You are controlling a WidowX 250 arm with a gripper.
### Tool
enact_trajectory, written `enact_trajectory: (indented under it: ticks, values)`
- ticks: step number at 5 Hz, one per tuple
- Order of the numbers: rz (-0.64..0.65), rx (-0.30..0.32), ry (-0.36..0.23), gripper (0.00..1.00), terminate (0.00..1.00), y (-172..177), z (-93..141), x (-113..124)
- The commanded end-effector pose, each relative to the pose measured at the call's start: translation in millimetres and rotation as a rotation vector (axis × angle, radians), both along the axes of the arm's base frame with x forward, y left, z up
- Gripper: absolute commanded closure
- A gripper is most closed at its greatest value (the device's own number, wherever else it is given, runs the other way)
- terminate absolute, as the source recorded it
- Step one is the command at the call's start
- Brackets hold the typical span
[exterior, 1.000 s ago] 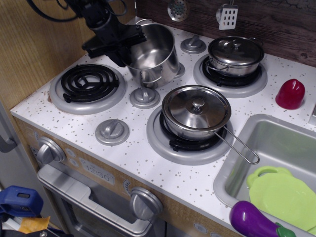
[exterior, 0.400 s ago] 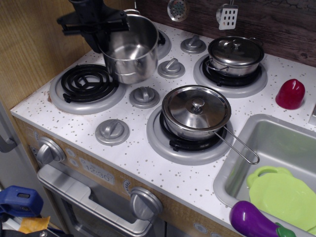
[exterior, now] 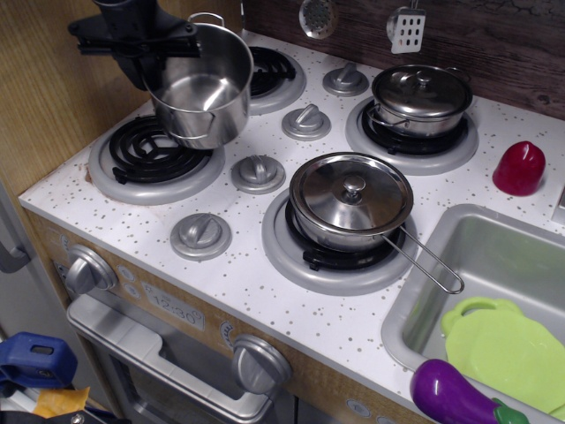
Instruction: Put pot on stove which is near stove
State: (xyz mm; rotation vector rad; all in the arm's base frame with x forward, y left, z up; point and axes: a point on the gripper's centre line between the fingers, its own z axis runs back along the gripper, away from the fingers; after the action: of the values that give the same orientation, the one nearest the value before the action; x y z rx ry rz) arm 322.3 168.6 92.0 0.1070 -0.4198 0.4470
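Observation:
The tall lidless steel pot (exterior: pixel 201 86) hangs in the air, tilted a little, above the right edge of the front-left stove (exterior: pixel 152 155), a black spiral coil in a grey ring. My black gripper (exterior: pixel 148 46) is shut on the pot's left rim and holds it from the upper left. A second open coil burner (exterior: pixel 274 72) shows at the back, just right of the pot. The pot is empty inside.
A lidded long-handled saucepan (exterior: pixel 351 199) sits on the front-right burner. A low lidded pot (exterior: pixel 420 95) sits on the back-right burner. Grey knobs (exterior: pixel 258 170) lie between the burners. A red pepper (exterior: pixel 519 167), the sink (exterior: pixel 494 265), a green plate (exterior: pixel 508 344) and an eggplant (exterior: pixel 452 396) are at right.
My gripper has carried the pot forward and left, off the back burner, over the edge of the front-left coil. The back burner now shows.

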Motion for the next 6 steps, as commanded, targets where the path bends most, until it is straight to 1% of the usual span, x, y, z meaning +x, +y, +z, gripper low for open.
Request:
enact_trajectory:
  ticks: [1, 2, 4, 5, 6]
  values:
    - [0.001, 0.066, -0.055, 1.0, 0.0, 19, 25, -9]
    - [0.005, 0.065, -0.046, 1.0, 0.0, 25, 22, -20]
    - [-0.01, 0.029, -0.054, 1.0, 0.0, 39, 8, -33]
    - [-0.026, 0.032, -0.074, 0.0, 0.0, 44, 4, -32]
    - [-0.04, 0.026, -0.088, 0.0, 0.0, 48, 3, -30]
